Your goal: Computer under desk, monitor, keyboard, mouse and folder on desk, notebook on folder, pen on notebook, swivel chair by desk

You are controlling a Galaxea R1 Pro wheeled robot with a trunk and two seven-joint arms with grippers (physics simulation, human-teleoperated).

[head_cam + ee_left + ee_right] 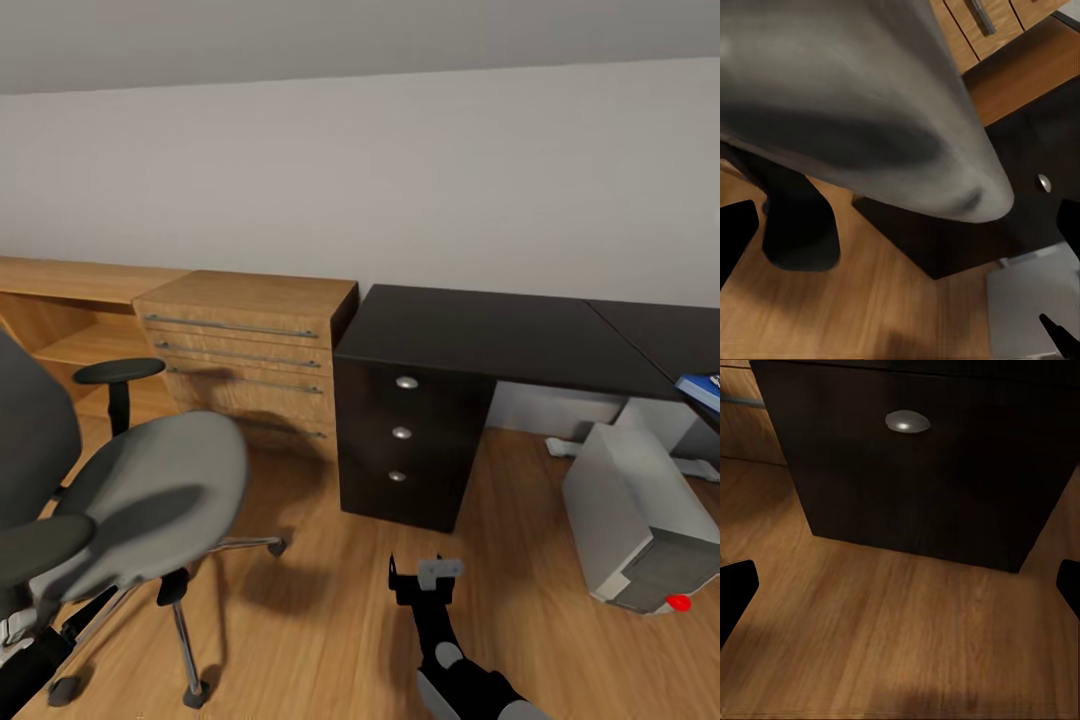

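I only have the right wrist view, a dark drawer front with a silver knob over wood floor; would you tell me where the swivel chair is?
Observer: The swivel chair stands on the floor left of the desk, its seat bare.
Operator: Thanks, and the computer?
Observer: The computer sits on the floor under the desk's right part.
Operator: Anything on the desktop?
Observer: A blue item lies at the head view's right edge.
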